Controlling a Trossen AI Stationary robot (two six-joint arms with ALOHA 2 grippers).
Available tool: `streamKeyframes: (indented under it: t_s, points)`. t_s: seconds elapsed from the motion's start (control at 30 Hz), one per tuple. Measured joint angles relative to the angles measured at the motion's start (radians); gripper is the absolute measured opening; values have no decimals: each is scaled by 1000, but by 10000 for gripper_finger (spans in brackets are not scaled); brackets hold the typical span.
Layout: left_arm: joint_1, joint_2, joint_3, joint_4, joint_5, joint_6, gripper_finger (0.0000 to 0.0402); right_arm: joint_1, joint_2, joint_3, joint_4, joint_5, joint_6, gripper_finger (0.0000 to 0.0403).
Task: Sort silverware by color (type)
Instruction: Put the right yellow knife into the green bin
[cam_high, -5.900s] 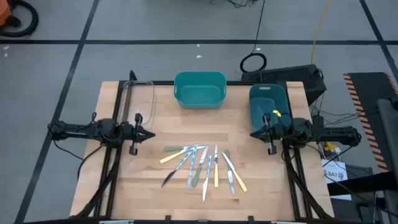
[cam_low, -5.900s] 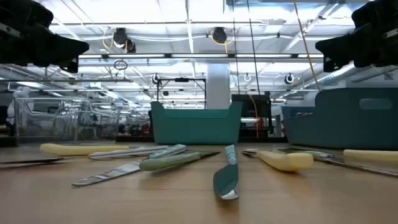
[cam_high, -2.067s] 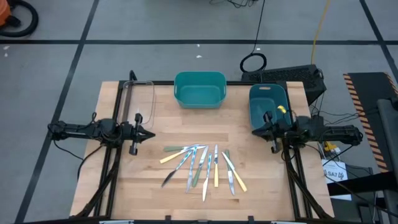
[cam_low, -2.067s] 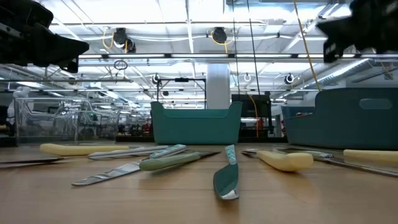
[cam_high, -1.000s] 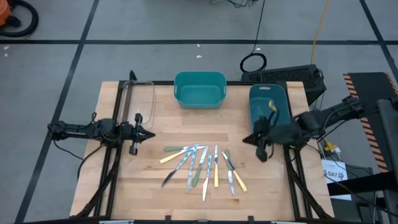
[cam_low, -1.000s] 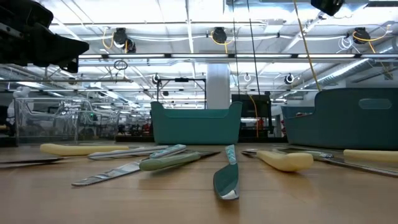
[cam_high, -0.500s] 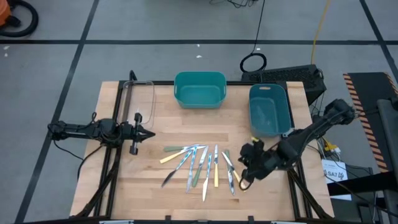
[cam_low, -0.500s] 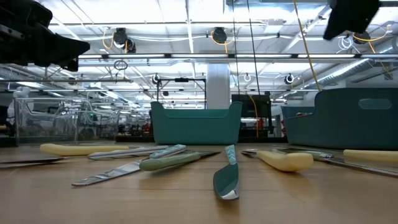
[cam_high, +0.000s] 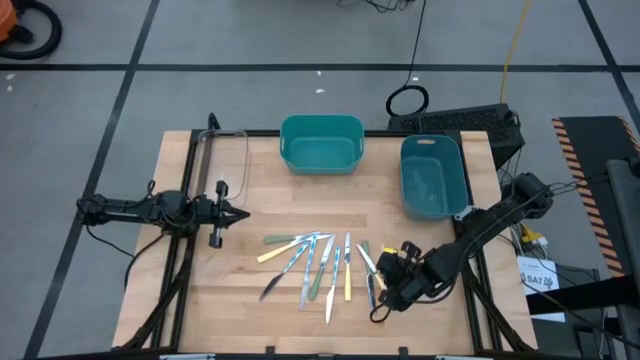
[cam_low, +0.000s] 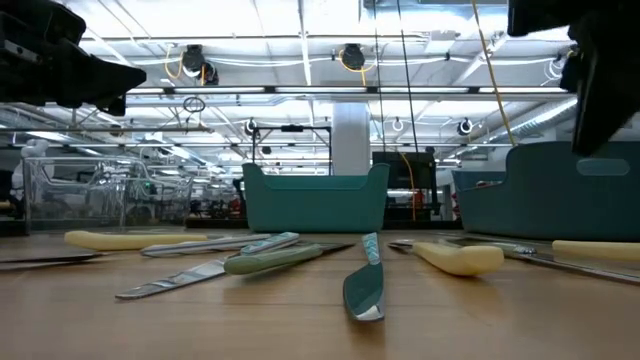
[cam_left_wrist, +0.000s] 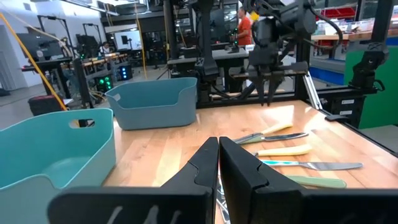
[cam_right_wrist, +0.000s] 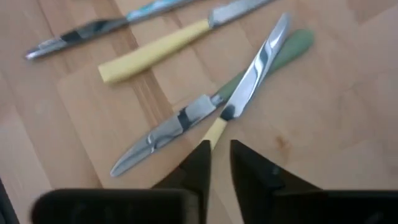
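The silverware (cam_high: 325, 265) lies in a loose pile on the wooden table, knives with yellow, pale green and light blue handles. My right gripper (cam_high: 378, 300) hangs over the pile's right side, pointing steeply down and open by a narrow gap (cam_right_wrist: 221, 158). Just beyond its fingertips lies a yellow handle (cam_right_wrist: 216, 132) of a knife whose blade (cam_right_wrist: 261, 56) crosses a green-handled knife (cam_right_wrist: 292, 43). I see no contact. My left gripper (cam_high: 243, 213) waits shut at the table's left, held level (cam_left_wrist: 217, 158).
A teal bin (cam_high: 321, 143) stands at the far middle, a blue bin (cam_high: 433, 177) at the far right and a clear tray (cam_high: 225, 160) at the far left. Bare wood lies near the table's front edge.
My right gripper has swung from beside the blue bin toward the table's near edge and left, sinking and tipping downward until it hangs over the right side of the silverware pile. The silverware has not moved.
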Motion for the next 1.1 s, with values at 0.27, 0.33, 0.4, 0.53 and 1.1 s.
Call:
streamKeyframes:
  t_s: [0.27,0.33,0.4,0.53,1.1]
  points:
    - [0,0,0,-1,-1,19,24,7,77,0,54,-11,-13,180]
    - [0,0,0,-1,-1,19,24,8,95,0,68,-11,-44,198]
    - [0,0,0,-2,-1,19,24,13,113,0,69,-7,-73,209]
    - [0,0,0,-2,-1,9,24,13,147,0,68,-7,-102,215]
    - [0,0,0,-1,-26,106,24,12,257,4,88,-8,1,176]
